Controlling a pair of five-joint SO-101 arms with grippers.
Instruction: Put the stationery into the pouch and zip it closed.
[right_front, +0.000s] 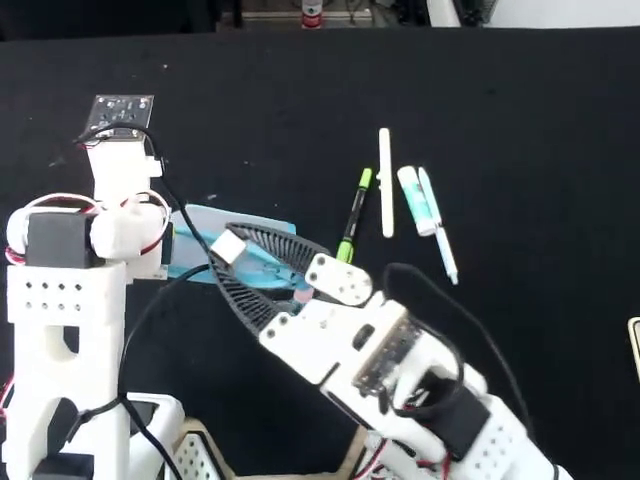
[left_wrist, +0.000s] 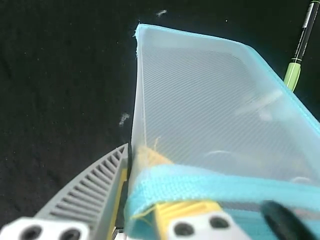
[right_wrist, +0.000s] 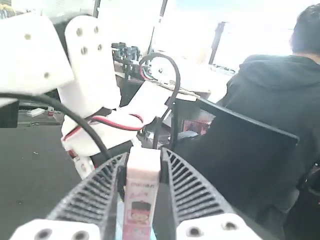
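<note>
Turquoise-edged, see-through mesh makes up the pouch (right_front: 215, 220), which is held up at one end over the black table (right_front: 500, 120) between the two arms. The left gripper (left_wrist: 135, 160) is clamped on one short end of the pouch, with a grey ribbed jaw on one face and a yellow-padded jaw on the other. Whether the zip is open cannot be told.

The right gripper (right_wrist: 143, 155) sits directly over the pouch, its ribbed jaws narrowed around a pink-and-white eraser (right_wrist: 142, 190) held upright between them.

Four pieces of stationery lie on the table past the pouch's free end, none touching it. A green-and-black pen (right_front: 353, 215) is nearest the pouch. Farther out come a thin white stick (right_front: 385, 180), a white-and-teal tube (right_front: 416, 200) and a pale blue pen (right_front: 440, 235); the last two lie just beside each other.

In the high view the right gripper and its arm cover much of the pouch, and a black cable (right_front: 185, 215) from the left arm crosses its near end. The left wrist view gives the pouch's weave and turquoise binding close up, with the green pen by its far corner. The right wrist view gives the grip on the eraser, with the left arm's white body behind it.
</note>
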